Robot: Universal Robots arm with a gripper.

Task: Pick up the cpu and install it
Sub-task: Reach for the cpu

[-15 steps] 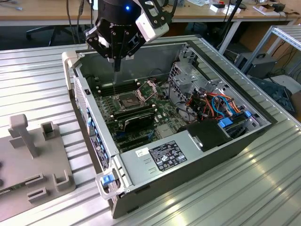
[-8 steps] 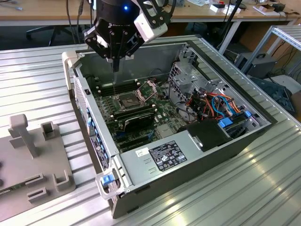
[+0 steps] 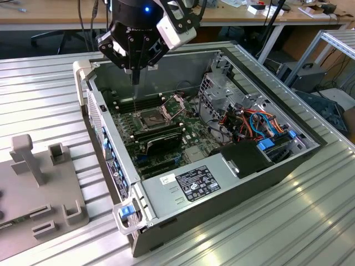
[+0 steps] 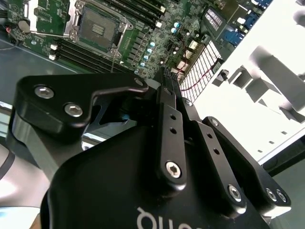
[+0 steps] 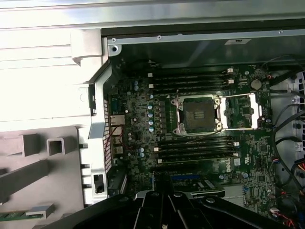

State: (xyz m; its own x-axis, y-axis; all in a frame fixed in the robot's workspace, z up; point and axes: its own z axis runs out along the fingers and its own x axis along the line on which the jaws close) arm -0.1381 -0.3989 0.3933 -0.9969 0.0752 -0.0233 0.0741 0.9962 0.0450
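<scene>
My fingers (image 4: 164, 124) are drawn narrow, almost together. In the exterior view nothing hangs below their tips. They hang empty in the air above the open case (image 3: 89, 83), clear of the board (image 5: 138, 138).

Below, the socket (image 5: 196, 114) lies open, dark and bare, so the chip is not seated. Its frame (image 5: 243, 110) is hinged back and lies just beside it. Memory slots (image 5: 190, 81) flank the socket on two sides.

Risks noted:
1. The hold, still to be taken, will be a narrow pinch on a small, thin part. A slip then could drop it onto the bare socket contacts, which I judge easy to bend.
2. The chip is not yet in my grip, and the socket lies flat. Set down tilted or turned the wrong way, it would load one edge and seat crooked.
3. Sideways drift on the way down could strike the frame or the slots.
4. Cables (image 3: 249, 119) crowd the case toward the exterior view's right, well apart from the socket, so the hazard is low.

The grey fixture (image 3: 33, 194) sits on the worktop (image 3: 277, 233) beside the case and adds no risk.
</scene>
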